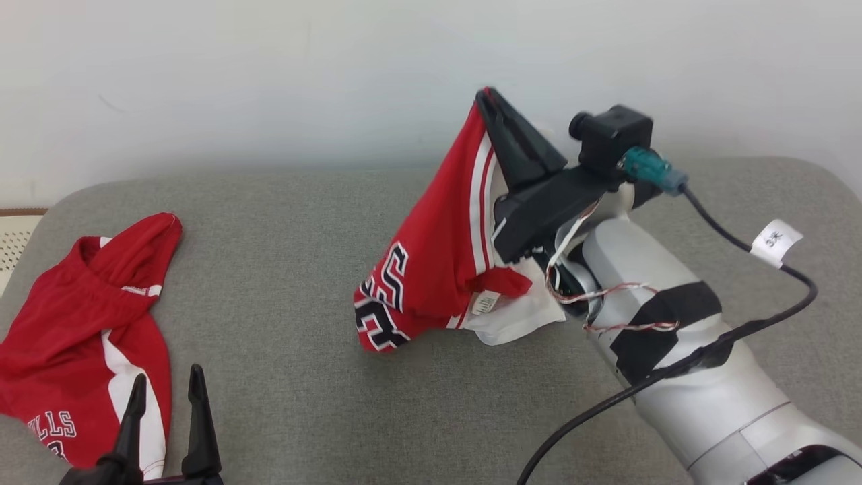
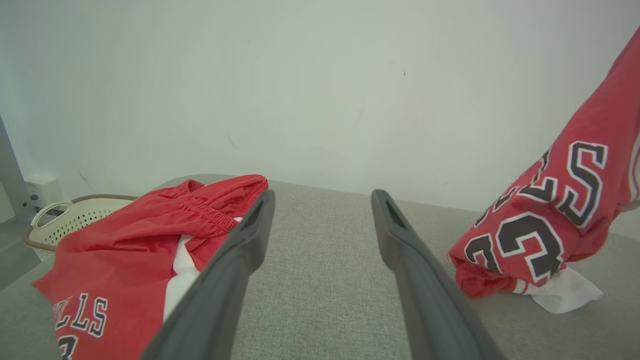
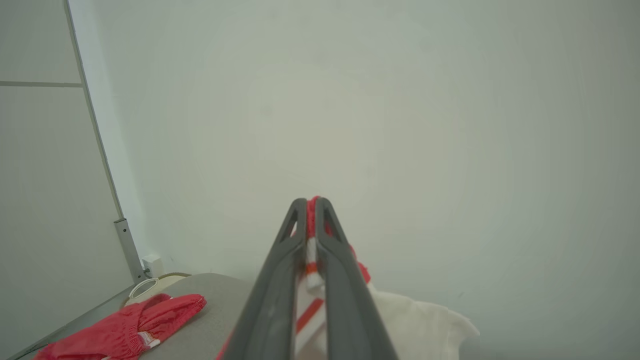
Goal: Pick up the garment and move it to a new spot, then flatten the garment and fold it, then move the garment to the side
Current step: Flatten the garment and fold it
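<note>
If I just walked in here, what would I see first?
First, the red fabric jersey with black-and-white numbers, pinched at its top by the right tool and hanging up in the middle of the grey cloth-covered table, its bottom resting there. Next, the crumpled red shorts with a white side stripe lying at the table's left end, beside the open left tool.

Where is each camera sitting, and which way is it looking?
Head view: on the robot's head, looking forward and down at the grey surface; shows the left gripper, jaws open, and the right gripper, jaws shut on the red jersey.
Left wrist view: on the left wrist, looking along its open jaws across the surface toward the wall.
Right wrist view: on the right wrist, looking along its shut jaws, up at the wall.
Shared: all three show the red shorts.
</note>
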`<state>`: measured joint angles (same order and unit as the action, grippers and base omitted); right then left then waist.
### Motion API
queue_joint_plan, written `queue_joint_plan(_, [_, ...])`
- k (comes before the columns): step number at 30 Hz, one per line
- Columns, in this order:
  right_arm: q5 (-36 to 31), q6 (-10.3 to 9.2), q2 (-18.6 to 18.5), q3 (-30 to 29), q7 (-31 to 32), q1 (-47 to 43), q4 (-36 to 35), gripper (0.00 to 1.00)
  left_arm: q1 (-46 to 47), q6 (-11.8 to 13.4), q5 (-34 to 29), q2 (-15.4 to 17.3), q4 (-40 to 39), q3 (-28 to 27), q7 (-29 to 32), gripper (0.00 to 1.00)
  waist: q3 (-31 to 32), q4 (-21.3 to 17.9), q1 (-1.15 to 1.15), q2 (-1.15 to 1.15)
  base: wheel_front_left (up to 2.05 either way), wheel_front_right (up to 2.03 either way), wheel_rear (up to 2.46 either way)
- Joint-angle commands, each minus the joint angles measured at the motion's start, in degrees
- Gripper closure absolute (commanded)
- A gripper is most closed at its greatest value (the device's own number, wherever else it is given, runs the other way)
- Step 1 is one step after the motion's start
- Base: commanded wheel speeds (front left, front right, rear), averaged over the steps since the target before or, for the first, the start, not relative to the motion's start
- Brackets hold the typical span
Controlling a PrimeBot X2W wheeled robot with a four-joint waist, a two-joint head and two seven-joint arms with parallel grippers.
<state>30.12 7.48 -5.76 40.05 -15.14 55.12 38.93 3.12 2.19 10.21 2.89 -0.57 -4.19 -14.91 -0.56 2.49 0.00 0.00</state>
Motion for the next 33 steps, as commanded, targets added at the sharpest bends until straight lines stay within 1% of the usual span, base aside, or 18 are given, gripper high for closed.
queue_joint_plan(1, [-0.1, 0.03, 0.1, -0.3, -0.2, 1.0, -0.5, 1.00, -0.9, 0.2, 0.2, 0.0, -0.1, -0.1, -0.2, 0.00, 0.0, 0.1, 0.00, 0.00, 0.00, 0.00, 0.00])
queue_joint_plan(10, [-2.3, 0.03, -1.2, -5.6, -0.2, 0.9, -1.9, 1.00, -1.4, 0.8, 0.1, 0.0, -0.7, -0.1, -0.2, 0.00, -0.2, 0.0, 0.00, 0.00, 0.00, 0.00, 0.00])
queue_joint_plan(15, [-3.4, 0.03, -2.7, -8.3, -0.2, -0.3, 0.3, 1.00, -0.8, 0.4, 0.2, 0.0, -0.2, -0.1, -0.2, 0.00, -0.3, -0.6, 0.00, 0.00, 0.00, 0.00, 0.00])
queue_joint_plan(19, [-4.2, 0.03, -4.0, -10.2, -0.2, -2.4, 3.3, 1.00, -0.7, 0.5, 0.3, 0.0, -0.2, 0.3, -0.2, 0.00, -0.6, -0.7, 0.00, 0.00, 0.00, 0.00, 0.00])
queue_joint_plan(26, [-3.7, 0.03, -5.4, -13.0, -0.2, -7.9, 7.2, 1.00, 0.1, -0.4, 0.1, 0.0, 0.5, -0.3, -0.2, 0.00, -1.4, -1.0, 0.00, 0.00, 0.00, 0.00, 0.00])
queue_joint_plan(28, [-3.2, 0.03, -5.3, -13.5, -0.2, -9.9, 7.4, 1.00, 0.3, -0.5, 0.0, 0.0, 0.6, -0.2, -0.2, 0.00, -1.6, -1.1, 0.00, 0.00, 0.00, 0.00, 0.00])
queue_joint_plan(33, [-2.7, 0.03, -5.1, -14.2, -0.2, -13.3, 5.4, 1.00, 0.4, -0.4, -0.2, 0.0, 0.4, -0.2, -0.2, 0.00, -2.2, -1.8, 0.00, 0.00, 0.00, 0.00, 0.00])
